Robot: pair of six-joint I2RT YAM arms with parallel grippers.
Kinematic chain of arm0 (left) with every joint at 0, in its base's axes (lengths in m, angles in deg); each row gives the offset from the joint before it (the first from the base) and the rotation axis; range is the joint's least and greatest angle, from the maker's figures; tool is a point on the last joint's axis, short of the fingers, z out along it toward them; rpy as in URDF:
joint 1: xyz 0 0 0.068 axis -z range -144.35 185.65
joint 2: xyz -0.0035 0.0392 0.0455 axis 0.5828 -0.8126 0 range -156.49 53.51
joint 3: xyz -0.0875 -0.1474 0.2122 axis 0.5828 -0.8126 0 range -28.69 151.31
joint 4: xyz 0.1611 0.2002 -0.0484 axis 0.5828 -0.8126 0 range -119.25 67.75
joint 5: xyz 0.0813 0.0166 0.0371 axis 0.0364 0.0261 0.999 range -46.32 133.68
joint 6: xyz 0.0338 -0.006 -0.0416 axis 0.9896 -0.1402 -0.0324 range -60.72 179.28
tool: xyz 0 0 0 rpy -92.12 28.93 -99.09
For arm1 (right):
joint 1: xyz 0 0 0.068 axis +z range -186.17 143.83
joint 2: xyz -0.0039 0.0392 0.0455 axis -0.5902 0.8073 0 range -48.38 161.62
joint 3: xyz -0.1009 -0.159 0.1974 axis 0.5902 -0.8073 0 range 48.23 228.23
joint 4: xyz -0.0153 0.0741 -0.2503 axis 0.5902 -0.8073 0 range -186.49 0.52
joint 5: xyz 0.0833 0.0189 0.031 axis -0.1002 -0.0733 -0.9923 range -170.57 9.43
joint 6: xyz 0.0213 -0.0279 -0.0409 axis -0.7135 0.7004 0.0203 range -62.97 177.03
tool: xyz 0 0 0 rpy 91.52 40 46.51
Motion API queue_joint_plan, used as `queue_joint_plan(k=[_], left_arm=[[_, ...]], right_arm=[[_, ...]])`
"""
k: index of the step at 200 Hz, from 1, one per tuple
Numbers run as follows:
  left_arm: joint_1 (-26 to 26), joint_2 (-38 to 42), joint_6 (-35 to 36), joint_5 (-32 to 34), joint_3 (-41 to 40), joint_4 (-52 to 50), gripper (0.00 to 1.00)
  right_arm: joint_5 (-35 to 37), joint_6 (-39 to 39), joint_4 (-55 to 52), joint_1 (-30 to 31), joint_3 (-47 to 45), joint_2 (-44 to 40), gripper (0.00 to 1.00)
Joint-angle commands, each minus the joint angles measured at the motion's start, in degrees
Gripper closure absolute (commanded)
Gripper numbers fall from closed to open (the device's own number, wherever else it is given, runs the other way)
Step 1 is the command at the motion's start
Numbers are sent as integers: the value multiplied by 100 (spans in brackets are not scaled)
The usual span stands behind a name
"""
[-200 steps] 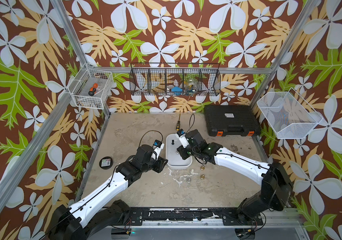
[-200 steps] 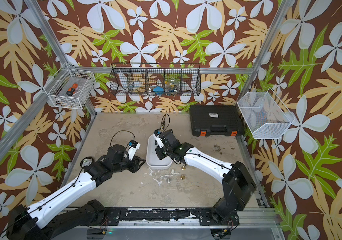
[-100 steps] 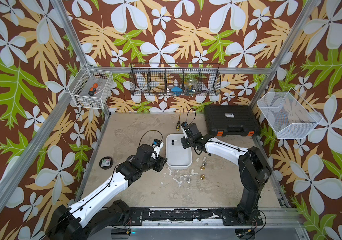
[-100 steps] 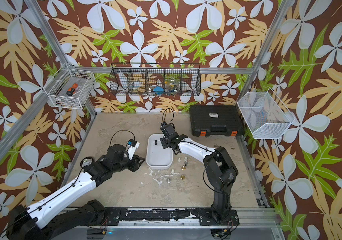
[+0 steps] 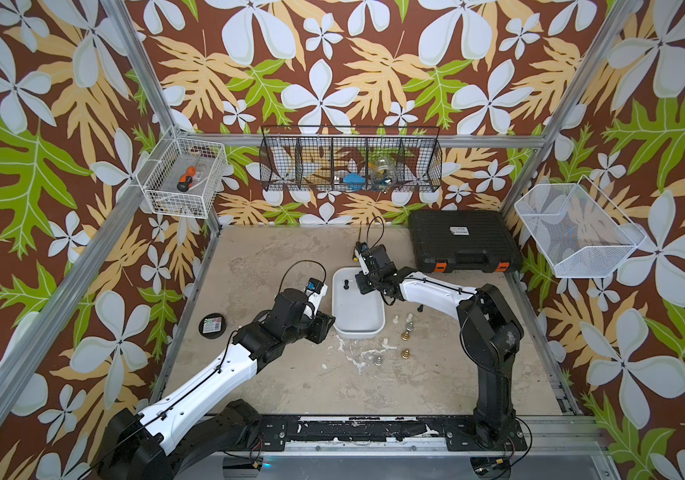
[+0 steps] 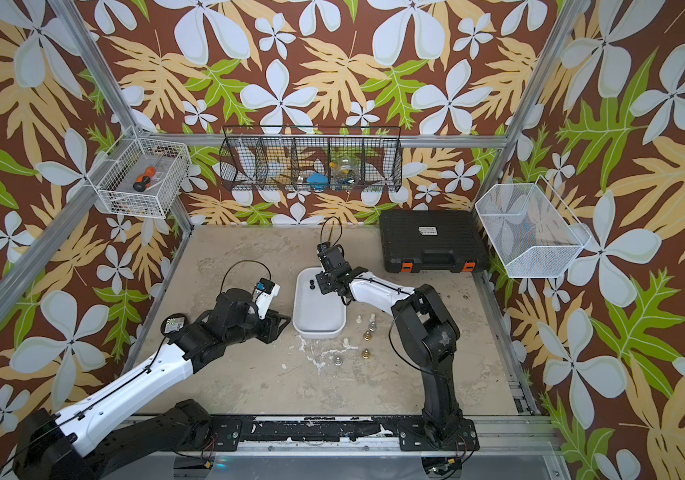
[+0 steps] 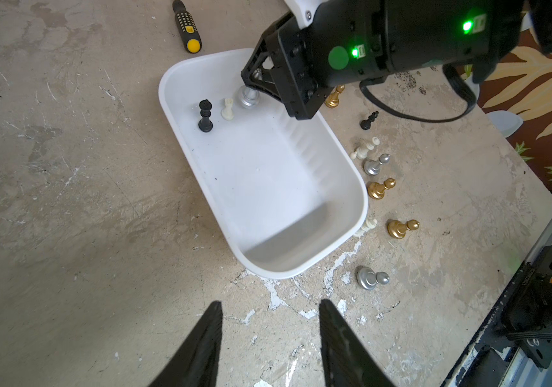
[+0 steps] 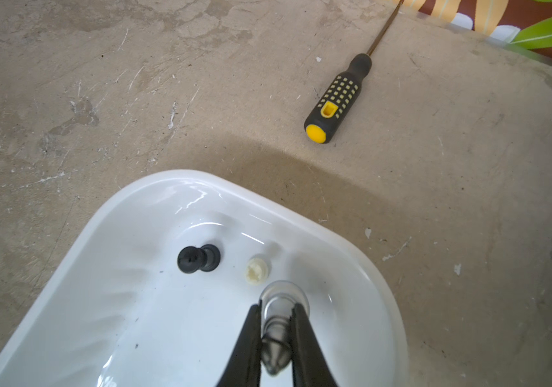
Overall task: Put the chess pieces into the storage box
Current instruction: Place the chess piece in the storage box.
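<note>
Nearest, the left gripper (image 7: 269, 303) is held open and empty above the table (image 7: 67, 167), just short of the box's near end. The box (image 7: 365, 201) is a shallow, glossy white tub with rounded corners. Faint ribs are seen on one inner wall, and most of its floor is bare.

On the table along its right side, loose pieces are strung in a ragged line. A silver piece (image 7: 370, 278) is nearest, then a gold piece (image 7: 400, 228) and a cream piece (image 7: 366, 227) just beside the box wall. These are followed by a second gold (image 7: 380, 189), a second silver (image 7: 375, 165), a second cream (image 7: 365, 149) and a black piece (image 7: 368, 120). Farthest, a third gold (image 7: 334, 97) is partly hidden by the right arm (image 7: 402, 33). All are small turned figures on round bases, the gold and silver ones with a metallic sheen.

At the box's far end a tall black piece (image 7: 205, 115) and a short cream piece (image 7: 227, 109) are stood upright on the floor, close together. Just beside them a third silver (image 8: 276, 331) is pinched by its stem between the closed jaws of the right gripper (image 8: 277, 306), base down inside the box. Whether the base touches the floor cannot be told. Beyond the box a screwdriver (image 8: 335, 97) is laid on the table.
</note>
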Motion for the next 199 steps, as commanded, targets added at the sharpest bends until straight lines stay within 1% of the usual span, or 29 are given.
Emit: queue_joint_plan(k=[1, 112, 199], left_arm=[[-14, -15, 36, 3, 31, 58, 51], [-14, -7, 36, -22, 21, 50, 50], [-14, -51, 29, -25, 29, 43, 50]], right_arm=[[31, -14, 127, -4, 81, 98, 94], [215, -82, 129, -22, 188, 381, 95], [-149, -99, 161, -26, 278, 473, 95]])
